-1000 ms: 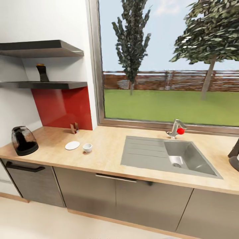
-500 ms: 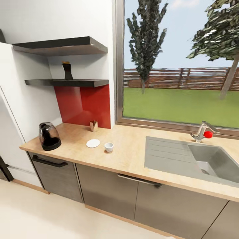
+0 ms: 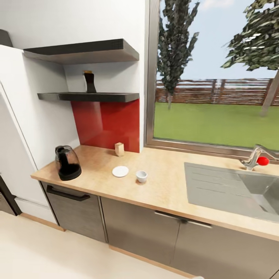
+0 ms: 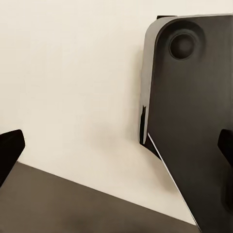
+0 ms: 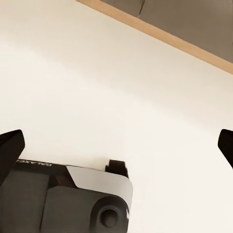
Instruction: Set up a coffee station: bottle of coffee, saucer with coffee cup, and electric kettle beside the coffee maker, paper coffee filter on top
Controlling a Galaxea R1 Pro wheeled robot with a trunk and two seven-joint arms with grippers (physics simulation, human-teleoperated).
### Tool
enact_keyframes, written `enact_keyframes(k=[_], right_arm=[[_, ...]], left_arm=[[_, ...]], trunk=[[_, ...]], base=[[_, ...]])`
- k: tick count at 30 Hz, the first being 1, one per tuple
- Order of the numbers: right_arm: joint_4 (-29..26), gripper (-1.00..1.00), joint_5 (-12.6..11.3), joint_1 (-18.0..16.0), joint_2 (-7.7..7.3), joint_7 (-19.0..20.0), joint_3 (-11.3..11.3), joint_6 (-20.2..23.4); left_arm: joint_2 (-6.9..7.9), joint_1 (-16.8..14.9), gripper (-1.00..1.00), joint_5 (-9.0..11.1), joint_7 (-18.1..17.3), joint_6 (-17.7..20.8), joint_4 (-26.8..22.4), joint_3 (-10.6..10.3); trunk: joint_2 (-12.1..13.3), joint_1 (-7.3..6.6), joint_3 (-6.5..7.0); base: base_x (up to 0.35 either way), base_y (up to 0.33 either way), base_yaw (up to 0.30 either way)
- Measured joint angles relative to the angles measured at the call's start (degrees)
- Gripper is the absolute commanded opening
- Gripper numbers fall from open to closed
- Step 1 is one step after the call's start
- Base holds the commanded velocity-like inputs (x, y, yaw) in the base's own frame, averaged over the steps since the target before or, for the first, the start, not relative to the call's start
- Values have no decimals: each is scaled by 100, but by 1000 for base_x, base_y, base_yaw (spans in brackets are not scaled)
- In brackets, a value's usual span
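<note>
The electric kettle stands at the left end of the kitchen countertop. To its right lie the white saucer and, apart from it, the coffee cup directly on the wood. The bottle of coffee stands on the lower kitchen shelf. The coffee maker is out of view, and I cannot make out the paper coffee filter. My left gripper and right gripper both hang open over the cream floor, holding nothing.
A small tan box-like thing stands by the red backsplash. The grey sink with its tap is at the right. A white tall unit flanks the counter's left end. The robot's dark base is below the left gripper.
The head camera has swung left, so everything slid right in the picture. The coffee maker left the right edge, and the white tall unit came in at the left. Nothing on the counter moved.
</note>
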Motion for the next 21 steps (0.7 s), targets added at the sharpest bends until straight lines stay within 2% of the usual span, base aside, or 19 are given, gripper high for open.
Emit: enact_keyframes(k=[3,21], right_arm=[[0,100,0,0,3,3,0,0],[0,100,0,1,4,4,0,0]], left_arm=[[0,0,100,0,0,0,0,0],[0,-8,100,0,0,0,-2,0]], trunk=[[0,0,-2],[4,0,-98]], base=[[132,311,74],[117,316,196]])
